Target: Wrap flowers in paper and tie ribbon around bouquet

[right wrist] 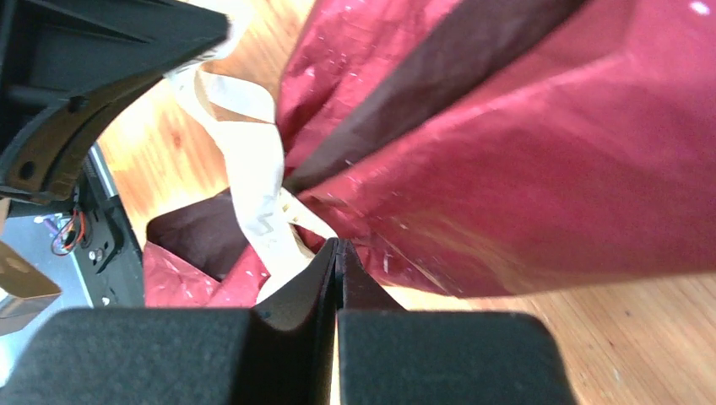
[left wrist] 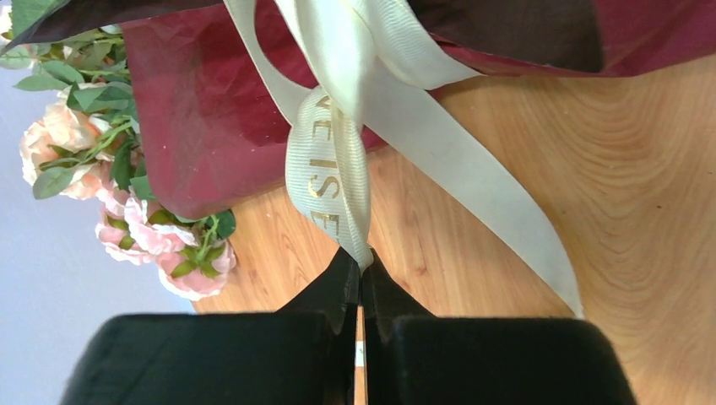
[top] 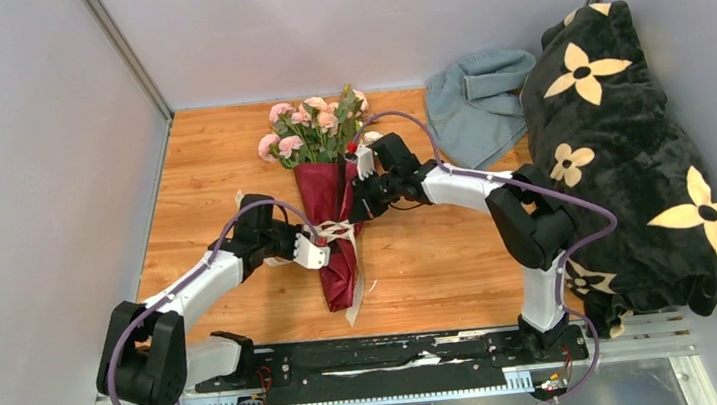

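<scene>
On the wooden tabletop (top: 201, 179) the left claw (left wrist: 361, 268) sits just beside the left flank of the bouquet (top: 328, 206), its fingers pressed together and pinching a twisted loop of the cream ribbon (left wrist: 325, 169), which bears gold letters; from that pinch the ribbon rises to the wrapped cone, and a second strand slants away across the wood to the right; the bouquet lies in the middle of the tabletop, the pink and cream flowers (top: 311, 127) at the far end and the dark red paper (top: 337, 270) tapering towards the near edge, with the ribbon crossing its waist and a loose tail trailing beside the narrow end; the right claw (right wrist: 338, 246) is against the cone's right side, fingers pressed together at a fold of the paper with a ribbon strand just beside the tips, though whether that strand is caught cannot be told; further right lie a grey-blue cloth (top: 474, 100) and a black plush blanket (top: 619, 135) with cream flower shapes.
</scene>
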Tool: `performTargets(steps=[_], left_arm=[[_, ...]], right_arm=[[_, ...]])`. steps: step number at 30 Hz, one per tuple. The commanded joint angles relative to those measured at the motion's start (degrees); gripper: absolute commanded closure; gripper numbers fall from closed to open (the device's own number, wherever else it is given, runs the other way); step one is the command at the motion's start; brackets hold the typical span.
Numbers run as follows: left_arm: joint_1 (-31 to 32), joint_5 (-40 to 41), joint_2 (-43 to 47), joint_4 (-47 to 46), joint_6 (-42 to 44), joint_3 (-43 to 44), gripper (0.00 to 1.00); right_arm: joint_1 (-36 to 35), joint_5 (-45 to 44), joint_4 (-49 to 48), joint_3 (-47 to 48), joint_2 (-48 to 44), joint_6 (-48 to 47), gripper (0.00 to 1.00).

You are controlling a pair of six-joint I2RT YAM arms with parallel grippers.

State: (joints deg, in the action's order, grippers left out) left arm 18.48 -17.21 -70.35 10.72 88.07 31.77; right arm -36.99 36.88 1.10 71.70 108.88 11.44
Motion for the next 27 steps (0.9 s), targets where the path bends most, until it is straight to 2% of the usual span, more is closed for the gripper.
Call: performTargets(steps=[1,7,15,20,25,26,27], left_arm=[[-0.3,0.6,2.2,3.9,0.7,-1.5,1.00],[-0.3,0.9,3.4,7.1,0.8,-2.4,1.00],[-0.3,2.6,3.5,7.2,0.8,-4.1,1.00],[-0.5,4.6,2.0,3.1,1.3,-6.3,1.00],[-1.5,3.1,1.0,2.1,2.7,-6.8,1.00],[-1.5,2.2,1.2,2.6,2.5,-6.4,1.00],[-1.5,1.2,1.7,3.6,2.2,-5.8,1.00]], right_arm=[[1.4,-6.0,0.1,-2.4,-3.6,0.8,1.00],[2.6,-10.0,-0.1,-7.0,-6.8,1.1,1.00],[4.0,-10.9,-0.6,-14.7,-9.0,2.0,1.00],[4.9,-8.6,-2.7,-16.8,-7.7,2.5,1.00],[5.2,-4.6,-3.2,-16.9,-6.7,1.4,1.00],[5.2,-2.8,-3.0,-16.5,-6.6,0.6,0.99],[5.2,-0.9,-2.7,-16.2,-6.7,-0.7,0.93]])
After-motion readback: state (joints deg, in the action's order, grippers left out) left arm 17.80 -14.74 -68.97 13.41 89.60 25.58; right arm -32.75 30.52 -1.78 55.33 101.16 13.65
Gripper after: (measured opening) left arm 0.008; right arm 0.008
